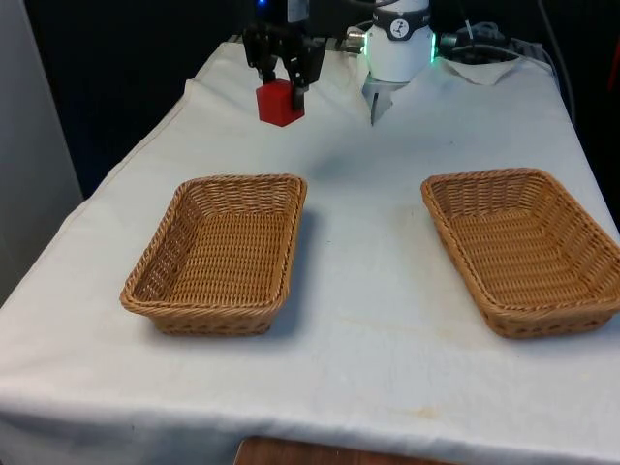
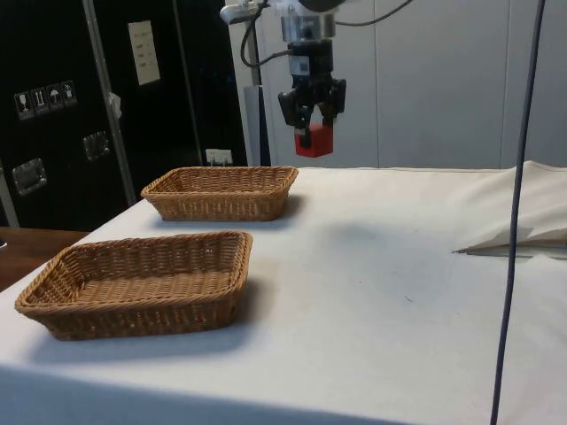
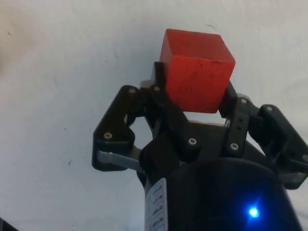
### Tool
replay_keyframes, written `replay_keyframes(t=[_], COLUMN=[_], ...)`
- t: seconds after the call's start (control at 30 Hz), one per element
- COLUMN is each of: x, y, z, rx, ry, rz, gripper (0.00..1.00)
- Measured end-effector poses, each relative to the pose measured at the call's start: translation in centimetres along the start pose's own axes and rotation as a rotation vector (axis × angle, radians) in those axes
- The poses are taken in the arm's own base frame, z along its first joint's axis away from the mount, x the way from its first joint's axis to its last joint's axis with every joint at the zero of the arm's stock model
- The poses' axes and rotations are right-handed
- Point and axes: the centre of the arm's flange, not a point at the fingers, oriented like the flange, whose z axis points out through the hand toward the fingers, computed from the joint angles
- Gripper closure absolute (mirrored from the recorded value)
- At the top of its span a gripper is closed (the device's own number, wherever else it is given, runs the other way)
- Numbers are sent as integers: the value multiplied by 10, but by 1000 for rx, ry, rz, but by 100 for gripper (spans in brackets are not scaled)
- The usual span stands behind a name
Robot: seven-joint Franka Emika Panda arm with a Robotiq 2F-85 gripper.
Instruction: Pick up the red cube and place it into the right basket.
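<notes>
So the pick part looks done: the gripper (image 1: 282,85) has its two fingers pinched on the red cube (image 1: 280,104), and the cube hangs in the air well above the white cloth (image 1: 378,291), near the far end of the table. In the side view the cube (image 2: 314,140) is clearly off the surface, higher than the basket rims. What's left is the carry and the drop. Both baskets look empty, one basket (image 1: 221,252) on the front view's left and the other basket (image 1: 523,247) on the front view's right, and the cube sits closer to the left one. The front view cuts off the arm above the gripper. The wrist view shows the cube (image 3: 197,70) gripped on two opposite faces, though the contact spots are tucked behind it.
</notes>
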Motion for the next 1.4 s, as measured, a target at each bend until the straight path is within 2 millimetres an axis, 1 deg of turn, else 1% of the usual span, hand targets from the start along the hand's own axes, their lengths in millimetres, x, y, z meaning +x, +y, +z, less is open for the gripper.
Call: replay_keyframes(t=[0.2, 0.33, 0.37, 0.5, 0.6, 0.7, 0.73, 1.03, 1.2, 1.4], x=[9, 22, 22, 32, 43, 49, 54, 75, 91, 107], y=[-3, -8, -8, -14, -21, -26, -29, -43, -51, -56], z=[0, 1, 1, 4, 6, 7, 8, 17, 29, 39], rx=[-12, -25, -25, -36, -48, -52, -57, -79, -90, -87], ry=[5, 6, 6, 12, 18, 19, 20, 30, 30, 36], rz=[-18, -37, -37, -53, -64, -70, -74, -87, -90, -90], gripper=[97, 97, 97, 97, 97, 97, 97, 97, 97, 97])
